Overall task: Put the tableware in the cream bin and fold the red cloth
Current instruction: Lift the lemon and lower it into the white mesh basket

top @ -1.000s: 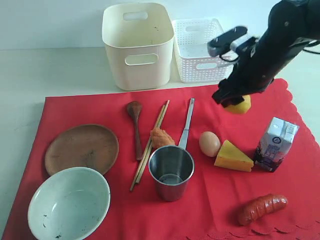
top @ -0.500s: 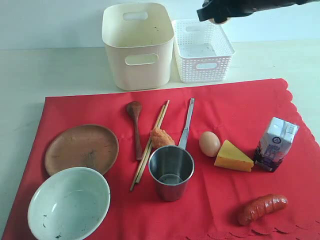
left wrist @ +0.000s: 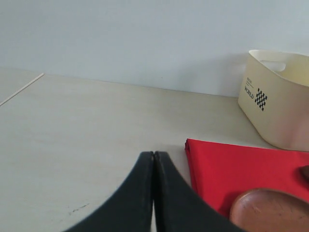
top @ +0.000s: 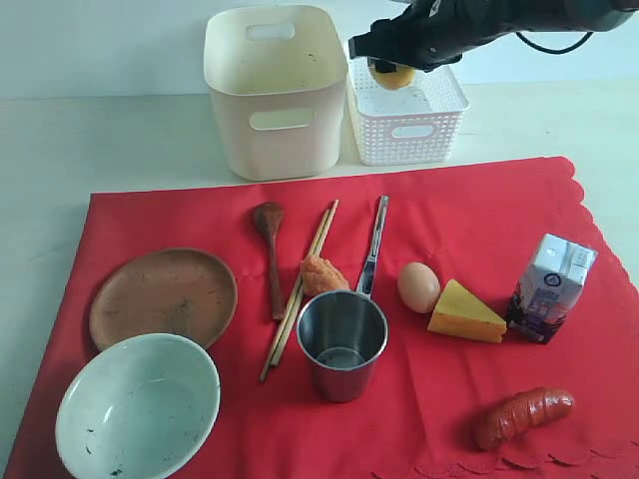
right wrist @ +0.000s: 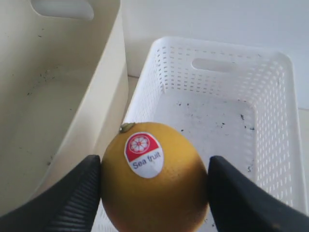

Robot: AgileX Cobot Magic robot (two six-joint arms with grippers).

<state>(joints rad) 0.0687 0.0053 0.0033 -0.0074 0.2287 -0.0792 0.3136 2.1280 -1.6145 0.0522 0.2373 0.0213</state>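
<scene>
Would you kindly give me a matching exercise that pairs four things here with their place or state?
Things:
1 orange
2 spoon
3 cream bin
4 left gripper

Places or states:
A shut, holding nothing
B on the cloth, between plate and chopsticks
C gripped above the basket
D beside the basket, off the cloth

Pairs: 1-C, 2-B, 3-D, 4-A
</scene>
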